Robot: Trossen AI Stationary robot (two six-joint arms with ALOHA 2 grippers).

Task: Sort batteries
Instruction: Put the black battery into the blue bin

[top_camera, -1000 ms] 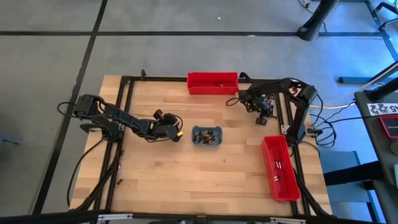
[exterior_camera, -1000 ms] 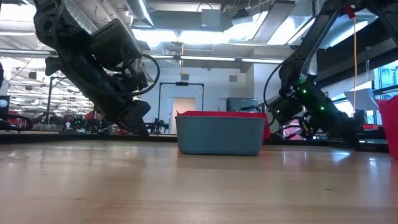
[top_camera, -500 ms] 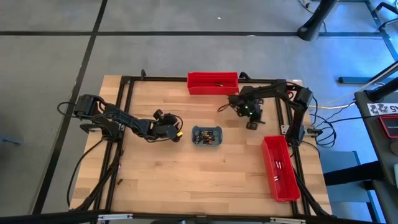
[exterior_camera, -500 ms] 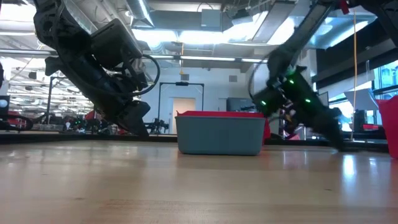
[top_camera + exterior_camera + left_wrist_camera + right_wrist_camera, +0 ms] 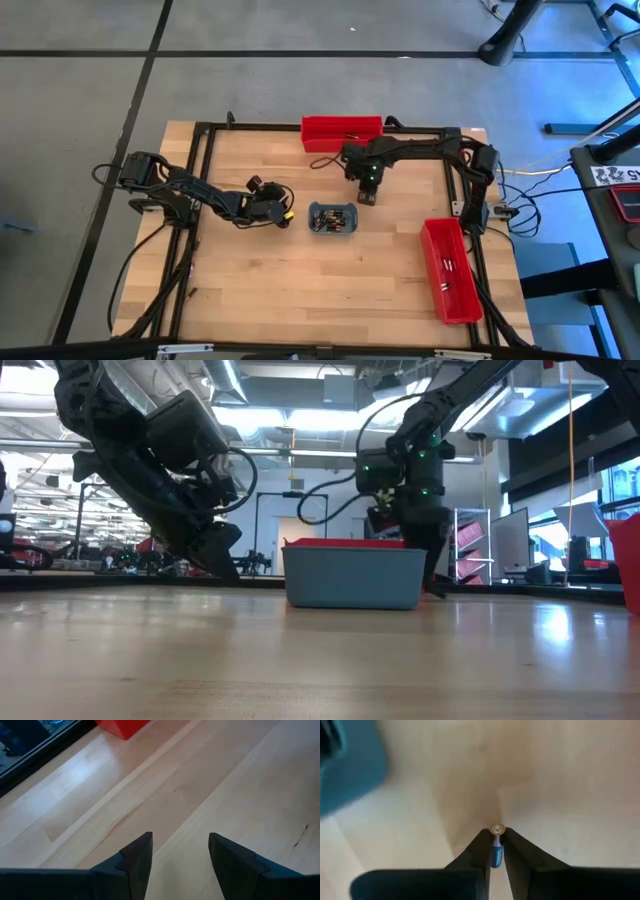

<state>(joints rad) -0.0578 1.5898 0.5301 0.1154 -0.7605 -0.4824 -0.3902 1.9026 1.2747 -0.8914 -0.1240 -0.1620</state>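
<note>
The small grey-blue tray (image 5: 333, 219) sits at mid-table with several batteries (image 5: 331, 218) inside. My right gripper (image 5: 366, 192) hangs just beyond the tray's far right corner, pointing down and shut on one blue battery (image 5: 495, 851). The tray is the blurred blue patch (image 5: 345, 765) in the right wrist view. My left gripper (image 5: 285, 212) waits open just left of the tray, with only bare wood between its fingers (image 5: 180, 840). In the low view the right arm (image 5: 410, 470) comes down behind the tray (image 5: 352, 577). My right gripper pinches the blue battery's sides (image 5: 495, 855) between its two fingertips. The fingers come from above, pointing down, and the battery lies along them. Its silvery end (image 5: 496, 828) sticks out just past the tips, toward the table. The battery hangs clear of the wood.
A long red bin (image 5: 342, 133) stands at the table's far edge. Another red bin (image 5: 449, 270), with a few batteries inside, lies along the right edge. A black frame (image 5: 200, 160) runs round the tabletop. Bare wood lies nearer than the tray.
My right gripper has swung from the table's far right corner toward the left, to just beyond the tray. It has tipped from a slant to pointing straight down.
</note>
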